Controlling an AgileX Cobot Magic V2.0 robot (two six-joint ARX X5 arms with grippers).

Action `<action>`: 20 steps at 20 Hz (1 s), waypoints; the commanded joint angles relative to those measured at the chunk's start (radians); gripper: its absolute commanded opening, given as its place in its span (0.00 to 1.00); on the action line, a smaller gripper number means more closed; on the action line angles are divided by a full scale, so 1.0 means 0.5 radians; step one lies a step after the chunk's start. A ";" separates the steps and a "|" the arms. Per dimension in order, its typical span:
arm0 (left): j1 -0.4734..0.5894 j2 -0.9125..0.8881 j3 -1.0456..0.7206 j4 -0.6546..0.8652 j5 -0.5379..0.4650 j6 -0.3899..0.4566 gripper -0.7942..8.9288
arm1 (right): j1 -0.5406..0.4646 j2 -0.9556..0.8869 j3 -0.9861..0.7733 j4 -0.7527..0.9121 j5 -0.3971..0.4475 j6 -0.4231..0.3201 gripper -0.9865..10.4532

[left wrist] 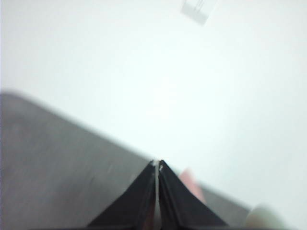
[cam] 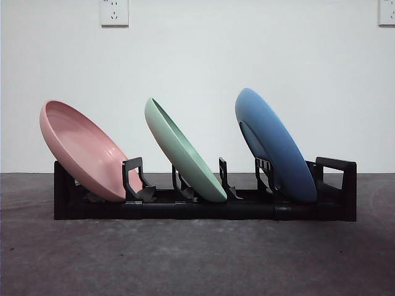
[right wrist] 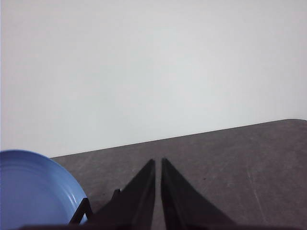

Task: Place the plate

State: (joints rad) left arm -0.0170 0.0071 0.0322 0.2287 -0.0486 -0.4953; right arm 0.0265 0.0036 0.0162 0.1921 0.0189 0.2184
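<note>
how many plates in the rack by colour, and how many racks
pink plate: 1
green plate: 1
blue plate: 1
black rack: 1
total: 4 things, 3 of them plates

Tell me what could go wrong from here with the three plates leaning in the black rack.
1. The round blue plate leans away from the black rack's end handle; a nudge might tip it.
2. The pink plate overhangs the opposite end, so a passing arm could clip it.
3. The right gripper, jaws shut, sits near the blue plate and could bump it when moving.
</note>
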 commanded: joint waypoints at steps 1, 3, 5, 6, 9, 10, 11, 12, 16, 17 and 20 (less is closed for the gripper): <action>-0.001 -0.004 -0.018 0.114 0.008 -0.023 0.09 | 0.006 0.000 -0.005 0.037 -0.010 0.063 0.10; -0.001 -0.004 0.021 0.092 0.011 -0.034 0.09 | 0.006 0.000 0.005 0.058 -0.011 0.162 0.10; -0.001 -0.002 0.082 -0.001 0.018 -0.062 0.09 | 0.006 0.001 0.036 0.031 -0.033 0.237 0.10; -0.001 0.003 0.130 -0.098 0.025 -0.066 0.09 | 0.006 0.005 0.066 -0.026 -0.055 0.271 0.10; -0.001 0.060 0.283 -0.440 0.051 -0.089 0.09 | 0.006 0.061 0.197 -0.330 -0.077 0.327 0.10; -0.002 0.091 0.329 -0.520 0.064 -0.095 0.09 | 0.006 0.089 0.243 -0.426 -0.096 0.336 0.10; -0.002 0.125 0.374 -0.623 0.103 -0.095 0.09 | 0.006 0.127 0.292 -0.513 -0.114 0.349 0.10; -0.002 0.167 0.417 -0.697 0.146 -0.095 0.09 | 0.008 0.169 0.343 -0.582 -0.143 0.362 0.10; -0.002 0.352 0.593 -0.963 0.382 -0.079 0.09 | 0.008 0.367 0.548 -0.786 -0.314 0.366 0.10; -0.002 0.398 0.636 -1.025 0.431 -0.066 0.09 | 0.008 0.420 0.597 -0.829 -0.359 0.362 0.10; -0.002 0.565 0.790 -1.256 0.529 0.036 0.09 | 0.008 0.614 0.775 -1.006 -0.501 0.313 0.10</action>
State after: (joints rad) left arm -0.0174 0.2710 0.3965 -0.3836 0.2039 -0.5198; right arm 0.0269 0.2878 0.3786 -0.2996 -0.2153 0.3843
